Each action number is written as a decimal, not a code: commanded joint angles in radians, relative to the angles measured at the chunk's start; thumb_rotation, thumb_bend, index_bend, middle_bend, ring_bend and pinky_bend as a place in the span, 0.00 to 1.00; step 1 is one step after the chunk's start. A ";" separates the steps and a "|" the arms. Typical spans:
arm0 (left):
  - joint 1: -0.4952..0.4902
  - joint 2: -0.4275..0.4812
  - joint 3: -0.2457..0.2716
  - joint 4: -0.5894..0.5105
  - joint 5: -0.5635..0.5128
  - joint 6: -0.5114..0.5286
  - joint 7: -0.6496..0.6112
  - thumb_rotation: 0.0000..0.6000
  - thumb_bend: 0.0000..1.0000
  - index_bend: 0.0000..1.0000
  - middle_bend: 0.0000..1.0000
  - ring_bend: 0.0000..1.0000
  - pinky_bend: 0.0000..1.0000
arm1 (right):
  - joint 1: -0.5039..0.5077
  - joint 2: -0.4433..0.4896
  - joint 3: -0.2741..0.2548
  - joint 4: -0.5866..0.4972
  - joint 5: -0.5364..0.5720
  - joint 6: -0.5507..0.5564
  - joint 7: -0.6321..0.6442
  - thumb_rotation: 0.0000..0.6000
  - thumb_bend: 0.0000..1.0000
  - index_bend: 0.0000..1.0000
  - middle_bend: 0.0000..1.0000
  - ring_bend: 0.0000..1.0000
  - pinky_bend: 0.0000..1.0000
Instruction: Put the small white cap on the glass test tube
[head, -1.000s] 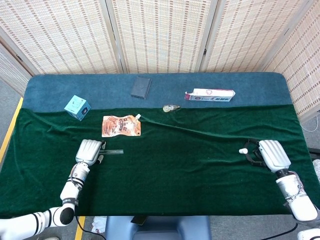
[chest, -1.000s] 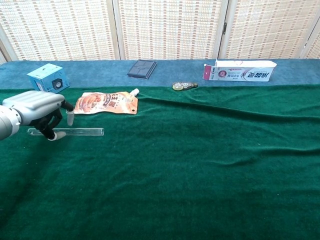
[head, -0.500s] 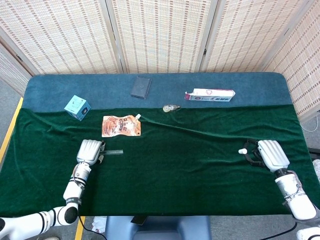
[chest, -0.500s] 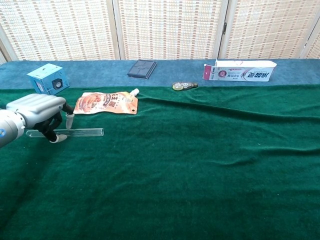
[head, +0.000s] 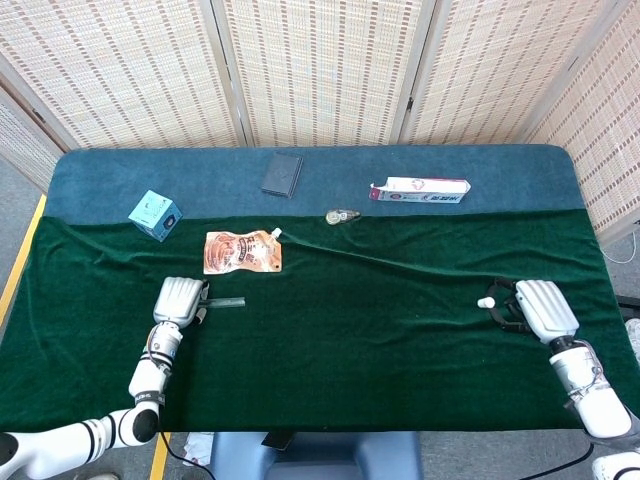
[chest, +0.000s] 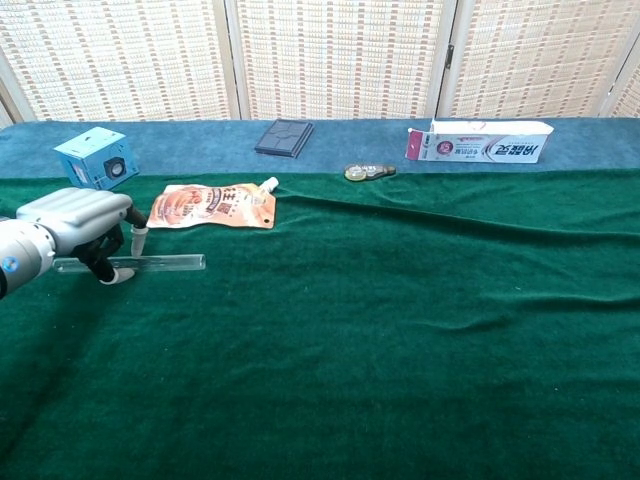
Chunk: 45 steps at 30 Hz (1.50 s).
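The glass test tube lies flat on the green cloth, also seen from the head camera as the test tube. My left hand covers its left end, one finger behind the tube and one in front, and grips it there. From above, the left hand hides that end. Near the table's right edge, my right hand pinches the small white cap at its fingertips. The chest view does not show the right hand or the cap.
An orange pouch lies just behind the tube. A blue box sits at the far left. Along the back are a dark wallet, a small tape dispenser and a toothpaste carton.
My left hand has barely moved, staying on the tube's end. The tube has barely shifted. The right hand with the cap has stayed put.
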 joint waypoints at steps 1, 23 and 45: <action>-0.001 0.000 -0.001 0.002 0.001 -0.001 -0.002 1.00 0.40 0.57 0.90 0.79 0.79 | 0.000 0.000 0.000 0.000 0.000 -0.001 0.000 1.00 0.64 0.67 1.00 1.00 1.00; 0.021 0.056 -0.006 -0.067 0.123 0.010 -0.190 1.00 0.53 0.70 0.94 0.83 0.81 | -0.004 0.007 0.009 -0.001 -0.010 0.016 0.038 1.00 0.64 0.67 1.00 1.00 1.00; 0.022 0.241 -0.050 -0.507 0.215 -0.077 -0.557 1.00 0.54 0.71 0.95 0.84 0.82 | 0.175 0.040 0.075 -0.258 -0.226 -0.023 0.146 1.00 0.64 0.68 1.00 1.00 1.00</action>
